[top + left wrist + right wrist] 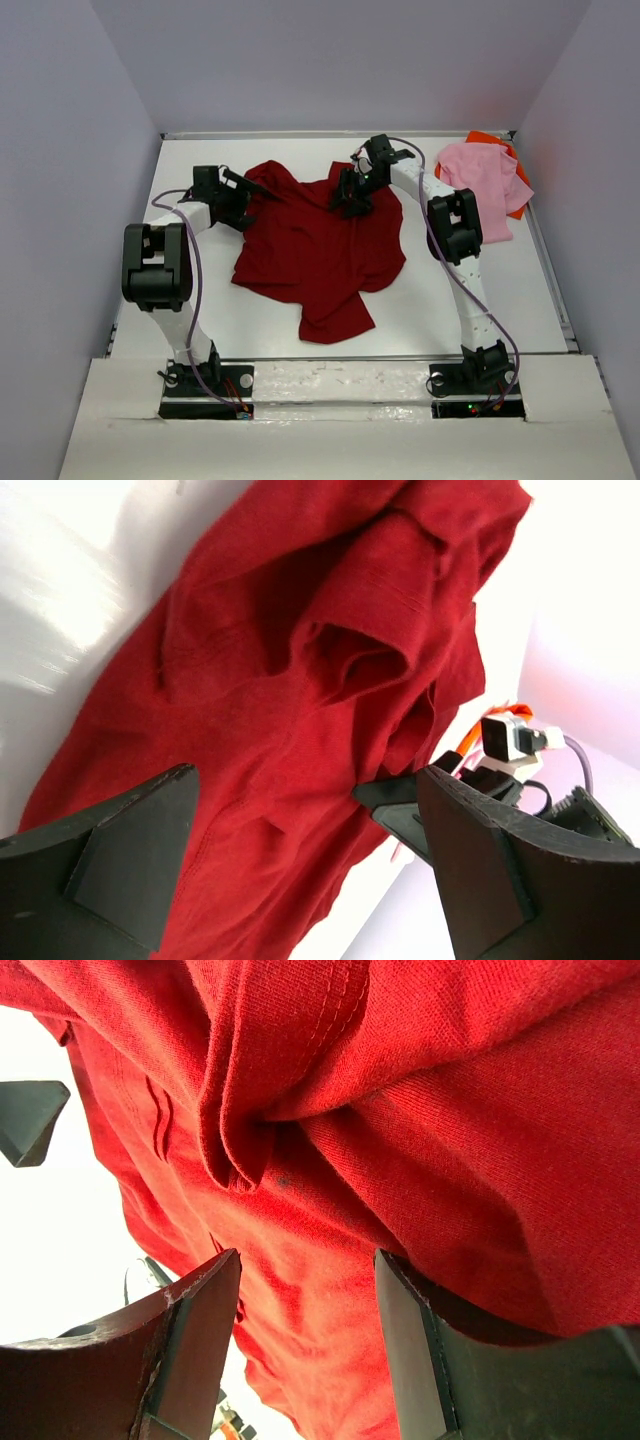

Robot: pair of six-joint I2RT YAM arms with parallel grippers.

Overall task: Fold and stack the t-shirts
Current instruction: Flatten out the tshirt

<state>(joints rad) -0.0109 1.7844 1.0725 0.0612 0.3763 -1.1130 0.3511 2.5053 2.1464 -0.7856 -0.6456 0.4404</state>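
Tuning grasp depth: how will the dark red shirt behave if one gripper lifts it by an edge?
Probably floppy: the dark red shirt lies crumpled in deep folds, so it should drape and sag. Likely light, since the knit looks thin. The bunched layers may come up together.

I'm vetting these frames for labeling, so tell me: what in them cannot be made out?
1. Orange shirt: top view, nearly all under the pink shirt; only edges show.
2. Red shirt: bunched, collar and sleeves lost in folds; both wrist views cut it off.
3. Right fingers: wrist view, cloth fills the gap, so grip unclear; top view, too small and dark.
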